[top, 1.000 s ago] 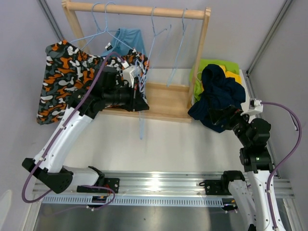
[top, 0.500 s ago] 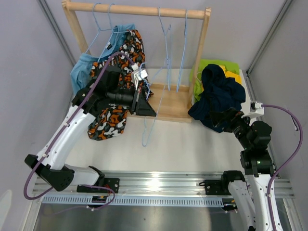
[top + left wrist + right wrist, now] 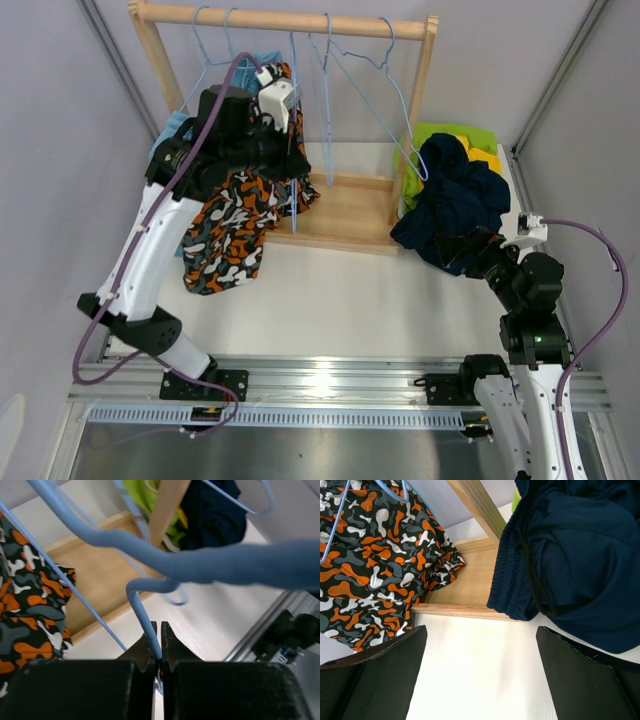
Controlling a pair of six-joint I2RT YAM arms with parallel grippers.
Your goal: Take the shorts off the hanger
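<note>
My left gripper (image 3: 296, 168) is raised beside the wooden rack and shut on the thin wire of a light blue hanger (image 3: 145, 615). The orange-black-white camouflage shorts (image 3: 235, 225) droop below that gripper and show at the left edge of the left wrist view (image 3: 25, 605). Light blue shorts (image 3: 172, 132) hang behind the left arm. Navy shorts (image 3: 455, 200) lie heaped at the rack's right end, over lime green (image 3: 450, 135) and yellow (image 3: 487, 157) ones. My right gripper (image 3: 480, 680) is open over bare table, just in front of the navy shorts (image 3: 570, 555).
The wooden rack has a top rod (image 3: 290, 20) and a flat base board (image 3: 345, 205). Several bare blue hangers (image 3: 385, 80) dangle from the rod at skewed angles. Grey walls close in on both sides, and a metal rail (image 3: 330, 385) crosses the near edge.
My left arm has risen toward the rod with the hanger in its grip. The camouflage shorts swung in from the far left to hang under it. The bare hangers have shifted. The right arm is still.
</note>
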